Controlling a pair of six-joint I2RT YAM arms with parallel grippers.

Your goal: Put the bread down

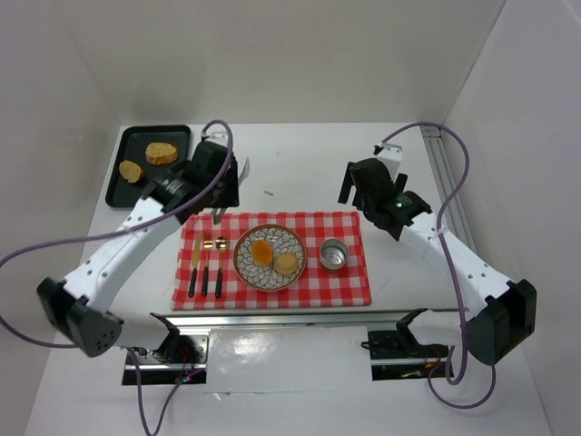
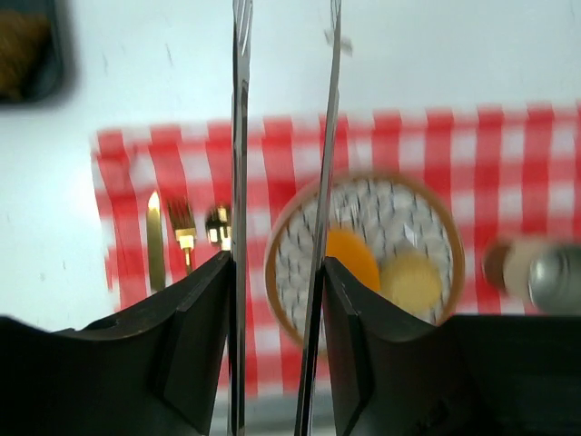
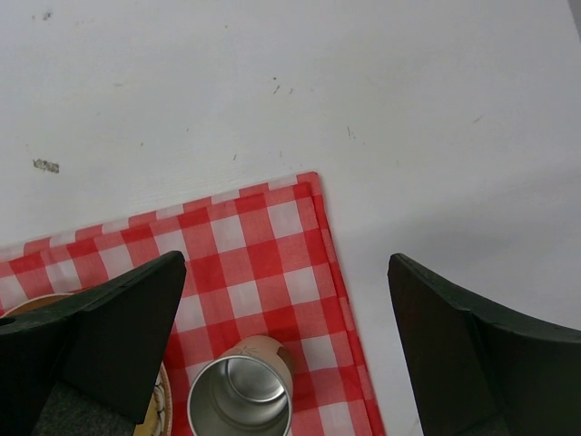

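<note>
Seen from the top camera, the left gripper [image 2: 277, 272] hung at about 11 o'clock from the plate [image 1: 272, 232], over the far left corner of the checked cloth [image 1: 345, 286]. Its fingers pressed on the outside of thin metal tongs [image 2: 238, 136]. The two blades of the tongs stood a narrow gap apart, and nothing was between them. On the plate lay two round pieces of food, touching each other: an orange piece [image 1: 262, 252] and, at its 4 o'clock, a paler piece [image 1: 288, 262]. Two slices of bread lay on the black tray [image 1: 118, 193], at 10 o'clock from the plate and off the cloth. The cutlery [image 1: 206, 268] lay at 9 o'clock from the plate and a metal cup [image 1: 333, 254] at 3 o'clock. The right gripper [image 3: 286, 263] hung at 1 o'clock from the cup with its fingers wide apart and empty.
</note>
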